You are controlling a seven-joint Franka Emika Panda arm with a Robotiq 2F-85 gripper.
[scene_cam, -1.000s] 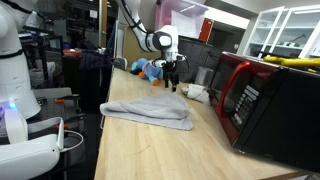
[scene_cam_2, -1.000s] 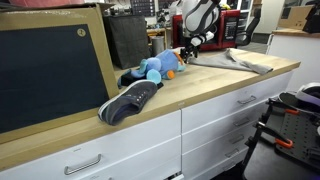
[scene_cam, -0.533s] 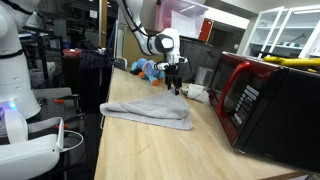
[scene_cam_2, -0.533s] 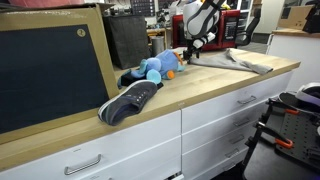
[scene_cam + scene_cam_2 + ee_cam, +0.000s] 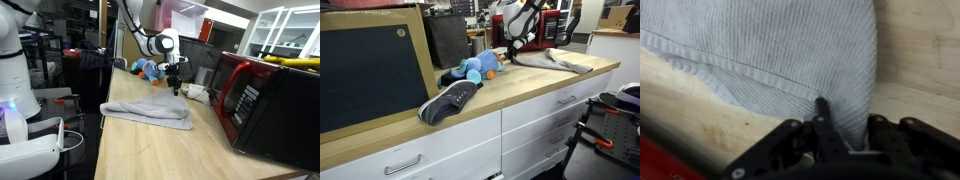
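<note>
One grey knitted cloth lies on the wooden bench. Our two fingers stand at its edge; we cannot tell whether they grip. Beyond the cloth: one blue plush toy, one dark shoe.

On counter: cloth lies near microwave; toy sits between cloth and shoe, just beside the shoe.

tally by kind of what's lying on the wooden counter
grey cloth: 1
blue plush toy: 1
dark shoe: 1
red microwave: 1
large box: 1
total: at least 5
Not counted: a small white item by the microwave, too blurred to name.
</note>
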